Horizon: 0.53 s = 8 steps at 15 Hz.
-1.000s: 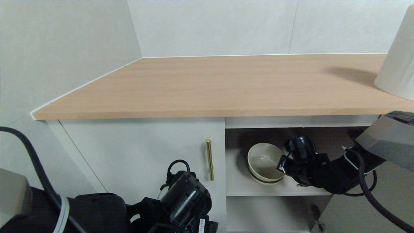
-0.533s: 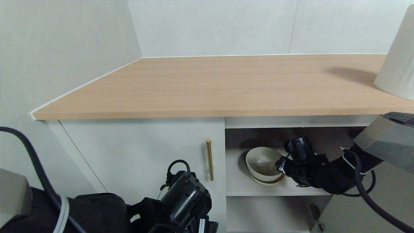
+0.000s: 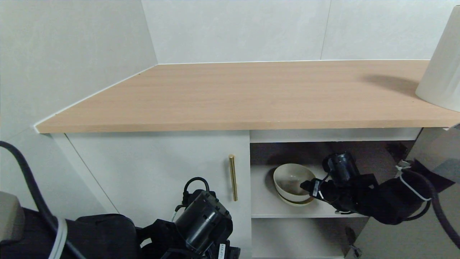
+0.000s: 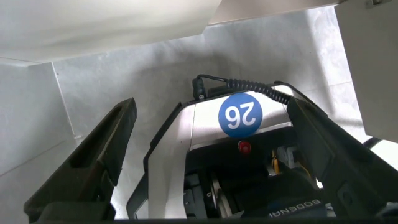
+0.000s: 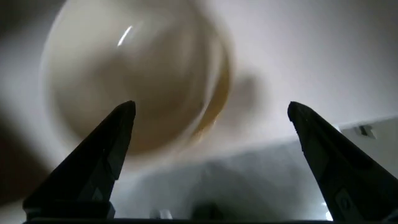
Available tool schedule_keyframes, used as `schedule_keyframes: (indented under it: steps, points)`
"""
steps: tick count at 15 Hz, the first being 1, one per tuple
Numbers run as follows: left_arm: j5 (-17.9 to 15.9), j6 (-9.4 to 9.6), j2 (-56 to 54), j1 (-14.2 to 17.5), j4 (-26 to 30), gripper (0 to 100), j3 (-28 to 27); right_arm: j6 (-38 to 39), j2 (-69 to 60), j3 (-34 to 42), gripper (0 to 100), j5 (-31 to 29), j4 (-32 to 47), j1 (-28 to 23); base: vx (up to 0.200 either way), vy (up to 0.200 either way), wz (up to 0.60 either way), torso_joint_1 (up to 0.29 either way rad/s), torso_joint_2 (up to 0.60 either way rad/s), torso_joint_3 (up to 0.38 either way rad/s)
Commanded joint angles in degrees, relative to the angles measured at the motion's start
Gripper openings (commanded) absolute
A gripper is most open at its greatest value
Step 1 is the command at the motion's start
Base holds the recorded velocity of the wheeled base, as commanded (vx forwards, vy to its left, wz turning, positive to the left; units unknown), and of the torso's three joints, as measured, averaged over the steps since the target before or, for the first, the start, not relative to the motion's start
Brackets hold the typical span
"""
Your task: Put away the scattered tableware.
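A cream bowl point(image 3: 290, 181) stands upright on a second dish with an olive rim, on the upper shelf point(image 3: 266, 207) of the open cabinet. My right gripper point(image 3: 308, 186) is inside the cabinet just to the right of the bowl, open, with one fingertip near the rim. In the right wrist view the bowl point(image 5: 137, 87) lies ahead of the right gripper point(image 5: 211, 107), free of both spread fingers. My left gripper point(image 4: 211, 104) hangs low before the shut cabinet door, open with nothing in it.
The left cabinet door is shut, with a gold handle point(image 3: 233, 177). The right door point(image 3: 433, 151) stands open beside my right arm. A white conical object point(image 3: 441, 68) sits at the right end of the wooden countertop point(image 3: 233, 93). A lower shelf point(image 3: 298, 233) lies below.
The bowl was tilted in my right gripper a second ago; it now rests upright on a second dish on the shelf. The right gripper has let go and drawn back to the right.
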Motion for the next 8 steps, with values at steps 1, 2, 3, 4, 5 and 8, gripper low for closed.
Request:
schedule_keyframes:
  steps: [1,2,3,4,5,8]
  points:
    - [0.08,0.11,-2.05,0.11,1.3,100,0.01,-4.85,-9.16,5.69,100,5.48,0.32,3.25,0.0,0.0,0.0,0.0,0.0,0.0]
    - [0.08,0.99,-3.8,0.11,3.41,100,0.01,-9.95,-12.5,9.2,100,9.09,0.32,4.57,0.0,0.0,0.0,0.0,0.0,0.0]
    - [0.08,1.6,-5.39,0.29,4.55,100,0.01,-13.46,-14.61,11.4,100,11.29,0.32,5.62,0.0,0.0,0.0,0.0,0.0,0.0]
    - [0.08,1.78,-7.5,0.55,5.87,100,0.1,-15.48,-17.16,12.89,100,12.78,0.4,6.85,0.0,0.0,0.0,0.0,0.0,0.0]
    - [0.08,1.78,-8.55,0.82,6.49,100,0.01,-15.66,-18.13,13.25,100,13.04,0.58,7.47,0.0,0.0,0.0,0.0,0.0,0.0]
    - [0.43,5.73,-18.04,4.68,10.09,100,1.33,-16.01,-28.5,9.03,100,13.04,16.49,9.93,0.0,0.0,0.0,0.0,0.0,0.0]
